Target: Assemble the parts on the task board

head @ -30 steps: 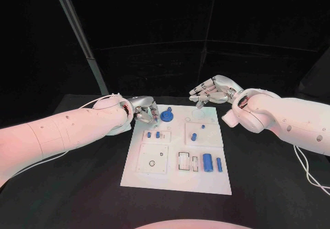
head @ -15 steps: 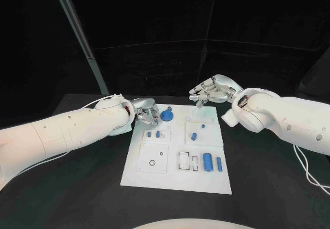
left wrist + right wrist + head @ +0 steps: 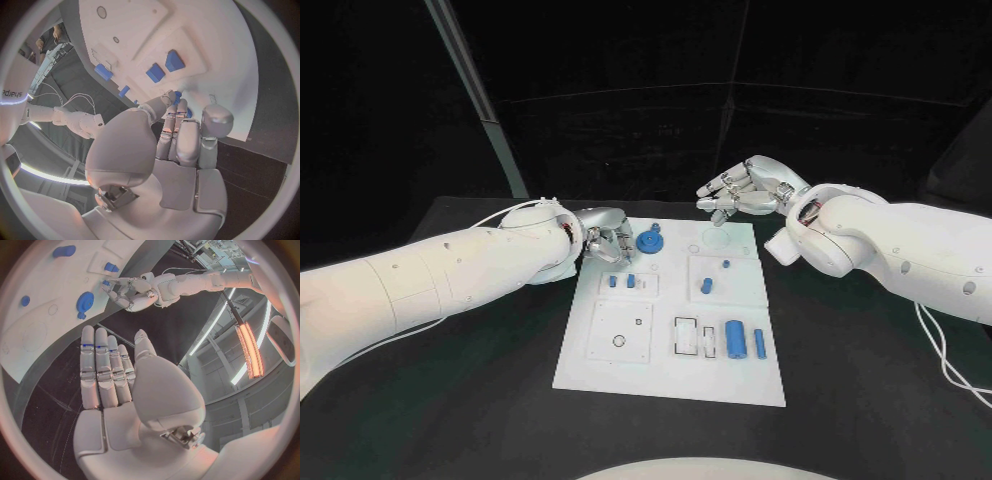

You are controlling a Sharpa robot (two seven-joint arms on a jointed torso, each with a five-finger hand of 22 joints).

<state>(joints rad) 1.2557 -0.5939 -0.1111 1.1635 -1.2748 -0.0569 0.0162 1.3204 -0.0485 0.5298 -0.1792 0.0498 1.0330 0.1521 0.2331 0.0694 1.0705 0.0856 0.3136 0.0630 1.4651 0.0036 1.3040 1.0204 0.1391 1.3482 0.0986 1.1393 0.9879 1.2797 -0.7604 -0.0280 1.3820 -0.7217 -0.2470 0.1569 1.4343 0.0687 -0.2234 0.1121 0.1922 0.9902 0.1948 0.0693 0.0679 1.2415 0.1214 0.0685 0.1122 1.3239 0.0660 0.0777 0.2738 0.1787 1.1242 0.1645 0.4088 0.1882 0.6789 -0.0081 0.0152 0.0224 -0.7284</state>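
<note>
1. On the black table (image 3: 473,400) sits the task board (image 3: 661,370), white plate, my landmark for all below.
2. My left hand (image 3: 600,240) is at the board's far-left corner, fingers (image 3: 177,137) curled in over the board edge. Can't tell if they pinch anything; fingertips hide it.
3. Round blue part (image 3: 652,244) w/ a knob stands on the board just beside the left hand, on the side toward board centre. Touching or not: can't tell.
4. Two small blue parts (image 3: 630,282) lie on the board just nearer me than that hand.
5. My right hand (image 3: 750,192) hangs above the board's far-right corner, fingers slightly curled & close together, holding nothing; palm shows bare in the wrist view (image 3: 122,390).
6. Blue cylinders (image 3: 746,343) lie at the board's near-right area, well apart from both hands.
</note>
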